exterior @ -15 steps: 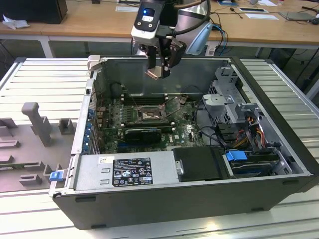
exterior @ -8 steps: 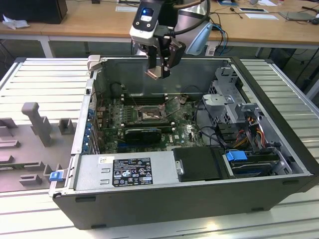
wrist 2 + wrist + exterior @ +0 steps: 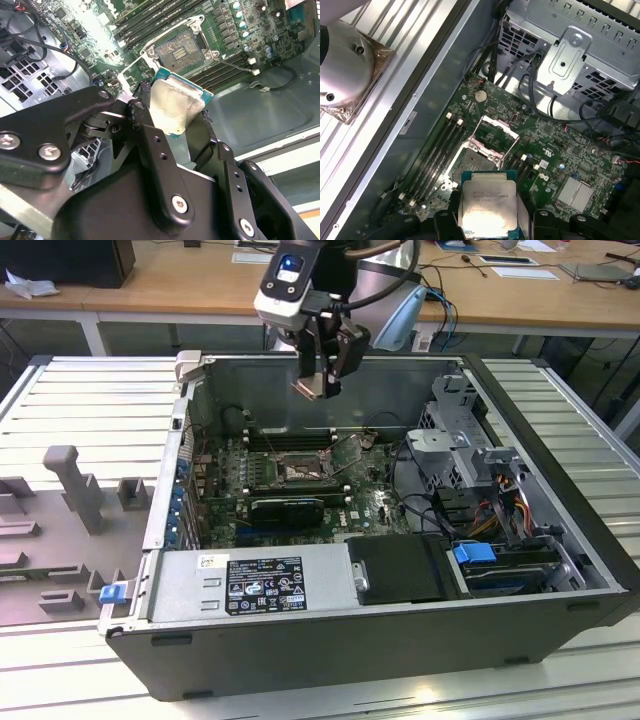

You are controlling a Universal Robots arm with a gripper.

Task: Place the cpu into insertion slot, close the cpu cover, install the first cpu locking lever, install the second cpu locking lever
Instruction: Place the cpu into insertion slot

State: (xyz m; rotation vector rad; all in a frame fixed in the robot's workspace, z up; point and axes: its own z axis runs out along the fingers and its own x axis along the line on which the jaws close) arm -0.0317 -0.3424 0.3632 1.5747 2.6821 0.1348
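The gripper [image 3: 320,380] hangs in the upper middle of the exterior view, above the far wall of the opened computer case [image 3: 330,650], pointing down into it; its two black fingers [image 3: 142,107] are closed onto opposite edges of the cpu [image 3: 176,106], leaving the pale metal top bare; gripping by the edges probably keeps the underside untouched and lets the chip go down flat. In the second wrist view the chip is held tilted above the board, so it looks not yet squared to its seat. The insertion slot [image 3: 297,470] lies below and well apart from it, near the centre of the exterior view on the green motherboard [image 3: 375,502], its pin field bare; the cpu cover [image 3: 496,134] stands swung up off the socket, presumably so the chip can drop in unobstructed; nothing of the task appears done so far.
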